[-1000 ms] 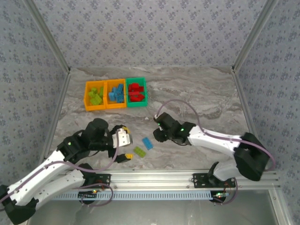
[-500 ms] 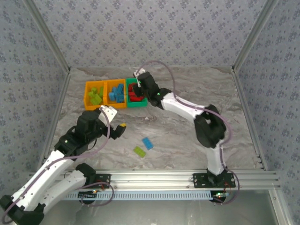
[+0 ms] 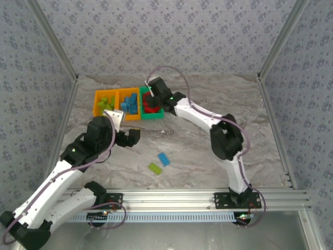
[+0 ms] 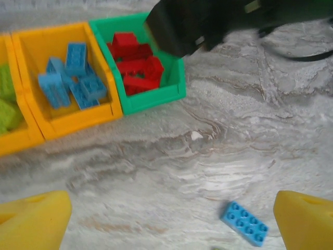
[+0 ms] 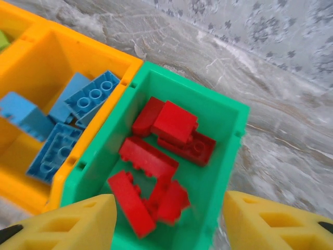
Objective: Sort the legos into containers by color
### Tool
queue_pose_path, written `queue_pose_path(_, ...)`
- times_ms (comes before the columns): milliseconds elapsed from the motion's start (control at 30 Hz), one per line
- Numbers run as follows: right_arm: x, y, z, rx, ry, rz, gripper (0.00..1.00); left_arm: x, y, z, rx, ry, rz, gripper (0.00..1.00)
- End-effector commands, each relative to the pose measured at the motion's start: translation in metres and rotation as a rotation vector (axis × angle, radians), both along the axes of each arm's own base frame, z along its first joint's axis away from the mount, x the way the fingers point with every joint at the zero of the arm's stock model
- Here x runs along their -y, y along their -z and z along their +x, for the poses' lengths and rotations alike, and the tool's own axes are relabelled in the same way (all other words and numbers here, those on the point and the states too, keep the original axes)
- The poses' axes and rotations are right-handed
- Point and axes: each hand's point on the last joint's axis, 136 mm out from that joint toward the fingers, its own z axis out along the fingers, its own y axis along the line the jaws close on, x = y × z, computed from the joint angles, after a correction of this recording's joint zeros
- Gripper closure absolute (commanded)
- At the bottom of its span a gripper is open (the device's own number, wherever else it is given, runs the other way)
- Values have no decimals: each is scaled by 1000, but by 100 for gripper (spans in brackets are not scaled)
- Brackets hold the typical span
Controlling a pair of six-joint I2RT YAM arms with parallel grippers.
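Right gripper [image 5: 166, 221] is hovering empty, fingers apart, over the green bin [image 5: 210, 107]; the open-fingered left gripper [image 4: 171, 219] should be grasping the loose blue brick [image 4: 243, 224] next.

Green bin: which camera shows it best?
Right wrist. The green bin is close, seen from above, each of its red bricks distinct. Left wrist shows the green bin smaller, at an angle, the right arm covering its far corner. Top external shows it tiny, partly under the right tool.
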Motion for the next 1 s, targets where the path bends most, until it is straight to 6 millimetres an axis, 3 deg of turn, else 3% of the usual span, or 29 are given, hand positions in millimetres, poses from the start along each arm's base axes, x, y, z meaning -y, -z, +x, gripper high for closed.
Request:
queue_pose_path(0, 38, -82, -44, 60, -10, 67, 39, 5, 19, -8, -139, -151, -106, 1)
queue_pose_path(100, 71, -97, -93, 26, -32, 97, 29, 30, 34, -12, -204, -185, -146, 1)
queue_pose_path(233, 119, -100, -163, -31, -42, 151, 16, 72, 57, -15, -288, -249, -136, 4)
queue_pose_path(300, 141, -96, -193, -59, -33, 181, 10, 87, 74, -18, -348, -303, -110, 9)
queue_pose_path(333, 154, -77, -208, -107, -19, 169, 8, 96, 85, -19, -386, -319, -92, 9)
queue_pose_path(433, 180, -64, -242, -172, 14, 212, 4, 120, 116, -22, -477, -334, -23, 13)
queue_pose_path(533, 196, -51, -263, -229, 44, 229, 1, 131, 148, -25, -562, -397, 22, 19)
queue_pose_path(667, 209, -29, -278, -301, 84, 209, 0, 132, 185, -31, -655, -505, 87, 23)
queue_pose_path(900, 212, -18, -280, -325, 91, 184, 0, 140, 219, -38, -728, -531, 143, 33)
queue_pose_path(967, 211, -18, -281, -326, 87, 187, 0, 139, 224, -38, -727, -537, 157, 44)
